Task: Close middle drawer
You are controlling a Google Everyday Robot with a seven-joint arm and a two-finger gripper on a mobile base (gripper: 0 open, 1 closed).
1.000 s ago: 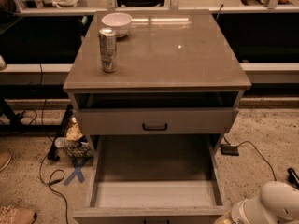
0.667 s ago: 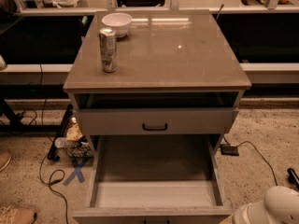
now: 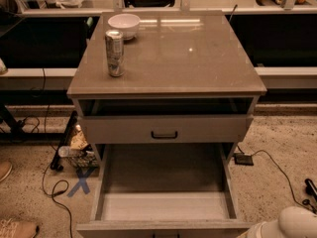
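The middle drawer (image 3: pixel 163 205) of the grey cabinet (image 3: pixel 168 58) is pulled far out toward the camera. Its pale grey floor is bare and its low front panel (image 3: pixel 163 228) lies at the bottom edge of the view. The handle is cut off by that edge. Above it, the top drawer (image 3: pixel 164 129) with a small black bar handle (image 3: pixel 164 135) stands slightly out. My gripper is out of view. Only a white rounded part of my arm (image 3: pixel 293 224) shows at the bottom right corner, just right of the open drawer's front corner.
A silver can (image 3: pixel 115 52) and a white bowl (image 3: pixel 124 24) stand on the cabinet top at the back left. Cables, a blue X mark (image 3: pixel 80 181) and clutter lie on the floor to the left. A small black box with a cable (image 3: pixel 243 158) lies to the right.
The white arm part at the bottom right has shifted slightly right and down. The drawers, can and bowl have not moved.
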